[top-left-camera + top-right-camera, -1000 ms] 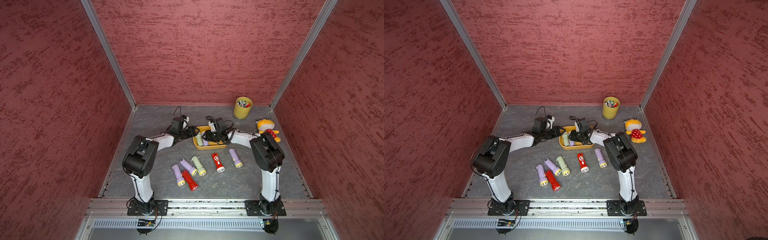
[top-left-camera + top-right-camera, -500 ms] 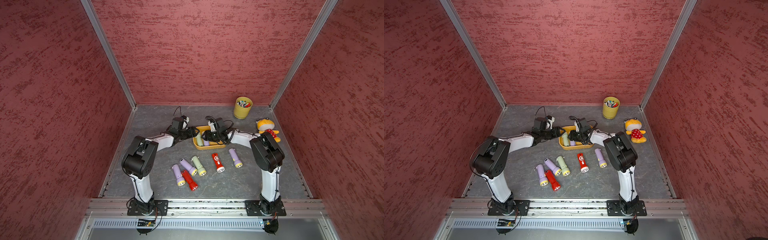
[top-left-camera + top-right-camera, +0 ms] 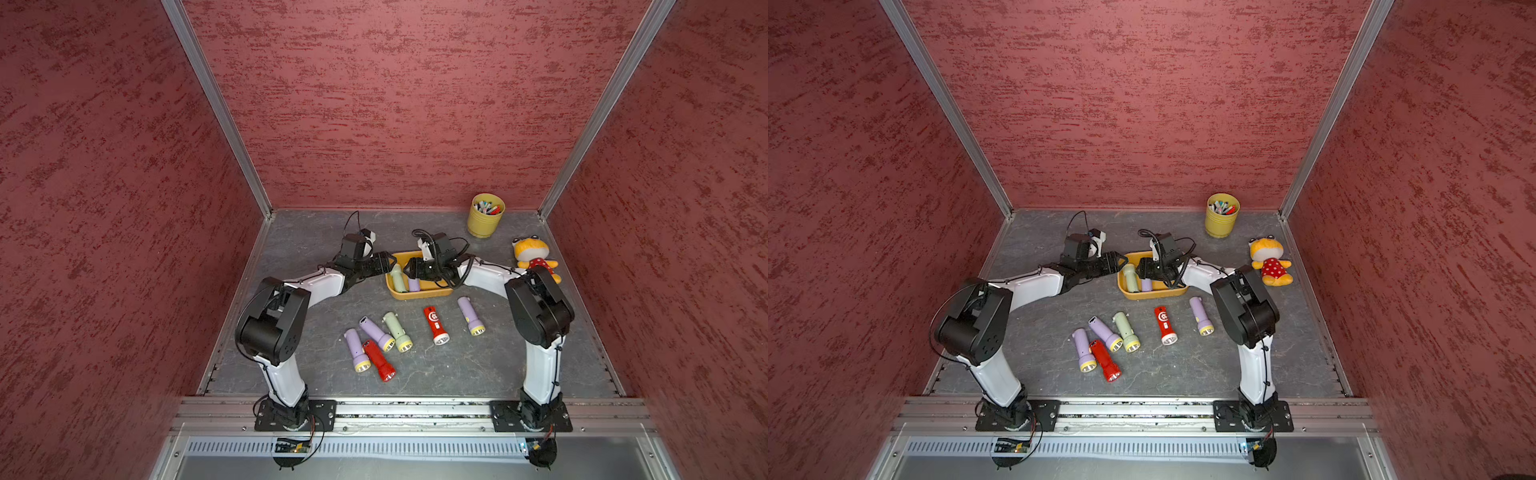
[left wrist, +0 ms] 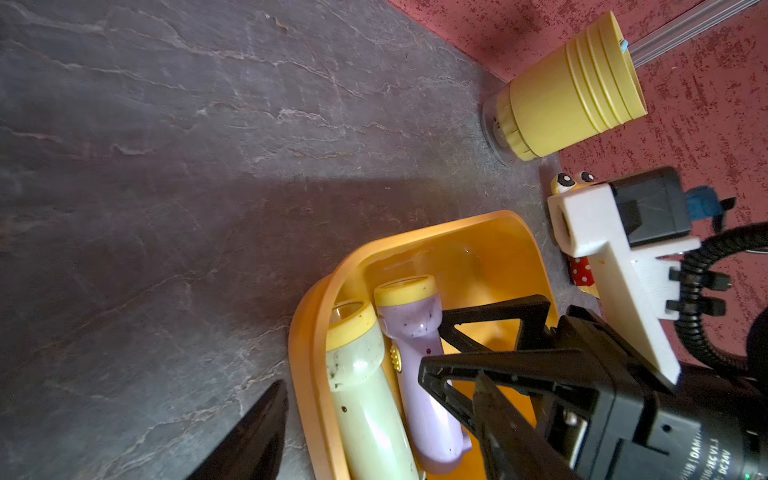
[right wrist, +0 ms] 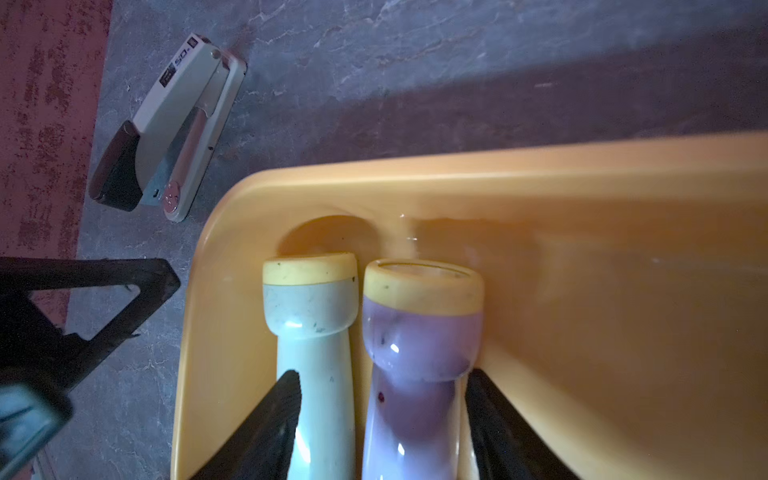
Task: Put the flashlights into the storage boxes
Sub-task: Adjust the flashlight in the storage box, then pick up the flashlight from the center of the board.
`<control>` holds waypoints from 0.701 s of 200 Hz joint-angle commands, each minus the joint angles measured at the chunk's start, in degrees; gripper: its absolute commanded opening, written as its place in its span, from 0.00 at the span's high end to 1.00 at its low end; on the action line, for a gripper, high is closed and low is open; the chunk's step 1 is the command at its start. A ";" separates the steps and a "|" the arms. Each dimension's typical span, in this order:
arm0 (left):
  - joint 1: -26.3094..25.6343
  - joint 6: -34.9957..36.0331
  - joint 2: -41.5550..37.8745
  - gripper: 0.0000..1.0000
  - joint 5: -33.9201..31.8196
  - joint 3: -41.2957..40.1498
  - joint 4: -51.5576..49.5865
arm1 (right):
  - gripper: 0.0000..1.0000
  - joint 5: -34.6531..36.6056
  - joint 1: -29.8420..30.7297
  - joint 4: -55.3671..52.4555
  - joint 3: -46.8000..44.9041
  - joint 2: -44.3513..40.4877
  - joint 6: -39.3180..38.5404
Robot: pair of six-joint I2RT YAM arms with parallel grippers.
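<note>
Right wrist view: glossy pale green flashlight [image 5: 311, 332] and lilac flashlight [image 5: 419, 345] are seen abreast in the smooth orange tray [image 5: 457, 174], right gripper [image 5: 382, 374] parted astride the lilac. Six flashlights [image 3: 434, 323] on the veined counter [image 3: 457, 365] are shown only in both top views, left gripper [image 3: 390, 263] parted beside the tray.
</note>
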 commanded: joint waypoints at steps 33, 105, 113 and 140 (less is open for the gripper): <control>0.36 3.15 -6.29 0.29 -2.49 -1.54 -3.75 | 0.35 4.16 0.28 -3.46 0.92 -7.53 -3.00; -0.25 9.21 -18.66 0.28 -3.63 -6.62 -11.94 | 0.35 8.68 2.27 -13.41 -1.64 -18.19 -7.03; -0.39 9.87 -20.20 0.27 -3.75 -7.36 -12.94 | 0.35 9.71 2.36 -14.95 -2.72 -19.86 -6.79; -1.59 13.23 -25.27 0.26 -3.76 -10.27 -14.10 | 0.34 13.49 2.45 -22.78 -6.29 -24.56 -4.44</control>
